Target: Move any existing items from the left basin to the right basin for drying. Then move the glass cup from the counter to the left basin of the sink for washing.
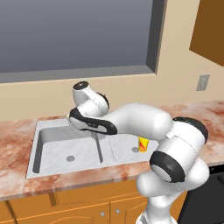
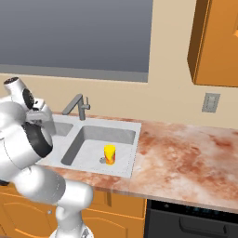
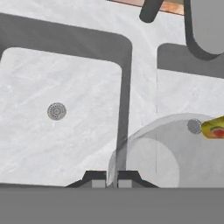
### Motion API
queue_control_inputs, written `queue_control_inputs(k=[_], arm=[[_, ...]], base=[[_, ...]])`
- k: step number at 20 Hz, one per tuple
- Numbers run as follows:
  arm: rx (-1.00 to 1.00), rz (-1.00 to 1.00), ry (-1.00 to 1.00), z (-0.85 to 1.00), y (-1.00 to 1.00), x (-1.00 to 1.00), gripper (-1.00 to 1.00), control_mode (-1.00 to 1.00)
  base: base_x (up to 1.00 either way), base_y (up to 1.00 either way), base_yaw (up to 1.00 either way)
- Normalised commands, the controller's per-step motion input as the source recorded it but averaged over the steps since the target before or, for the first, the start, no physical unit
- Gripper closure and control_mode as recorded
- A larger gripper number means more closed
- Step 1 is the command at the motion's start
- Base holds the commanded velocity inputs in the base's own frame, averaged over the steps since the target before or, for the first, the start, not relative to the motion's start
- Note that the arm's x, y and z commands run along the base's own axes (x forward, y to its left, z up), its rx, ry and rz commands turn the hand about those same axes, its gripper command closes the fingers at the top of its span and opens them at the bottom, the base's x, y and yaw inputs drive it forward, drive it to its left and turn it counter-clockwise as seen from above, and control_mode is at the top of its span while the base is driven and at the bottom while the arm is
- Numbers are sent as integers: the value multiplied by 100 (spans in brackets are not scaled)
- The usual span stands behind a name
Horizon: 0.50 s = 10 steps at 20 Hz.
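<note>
In the hand view my gripper (image 3: 112, 177) is shut on the rim wall of the glass cup (image 3: 151, 153), a translucent grey tumbler hanging over the sink's divider (image 3: 125, 87). The left basin (image 3: 26, 144) lies below and to the left, bare around its round drain (image 3: 56, 111). The yellow cup with a red mark (image 3: 214, 129) stands in the right basin (image 3: 175, 94) beside that basin's drain; it also shows upright as the yellow cup (image 1: 143, 143) and the yellow cup (image 2: 109, 154). From the left base camera my forearm reaches over the sink (image 1: 41, 127) and hides the hand.
The grey tap (image 2: 76, 106) rises behind the divider, close to my hand. Marbled counter (image 2: 186, 153) stretches to the right of the sink. A window sits above, a wall cabinet (image 2: 216, 42) hangs at the upper right, and a wall socket (image 2: 210, 102) is on the wall.
</note>
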Motion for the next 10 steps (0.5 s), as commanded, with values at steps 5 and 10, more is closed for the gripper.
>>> queue_control_inputs(k=[5, 10], arm=[[0, 4, 0, -27, 29, 4, 100, -100], [0, 7, 0, -21, 17, 2, 100, -100]], base=[[0, 0, 0], [0, 0, 0]])
